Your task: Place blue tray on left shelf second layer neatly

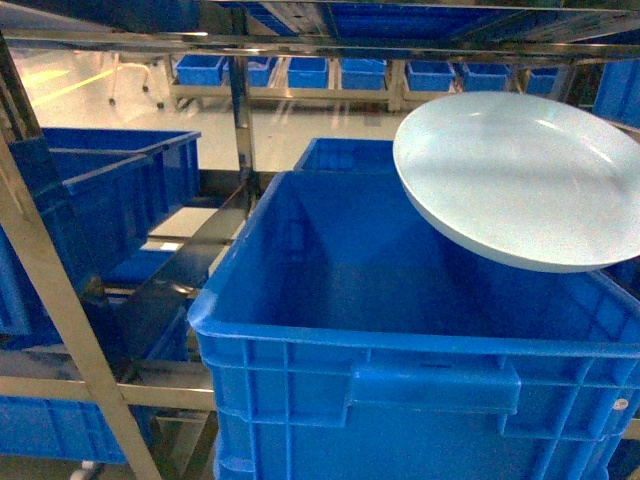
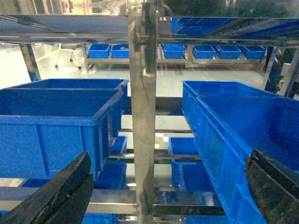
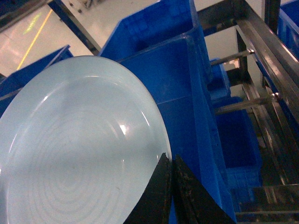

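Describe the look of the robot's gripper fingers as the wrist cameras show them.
Left gripper: two thick black fingers with a matte, scuffed, gritty-looking surface, wedge-shaped at the frame's lower corners. Right gripper: two slim black fingers tapering to points, likewise rough and speckled. No cables, markings or arm links show in any view.

I see the blue tray [image 1: 520, 180] as a pale sky-blue round dish, shallow and glossy, with a raised rim and faint concentric rings on its inner face [image 3: 79, 149]. It hangs in the air on the right of my head view, tilted, above the far right corner of a deep blue crate [image 1: 400, 330], pinched at its rim.
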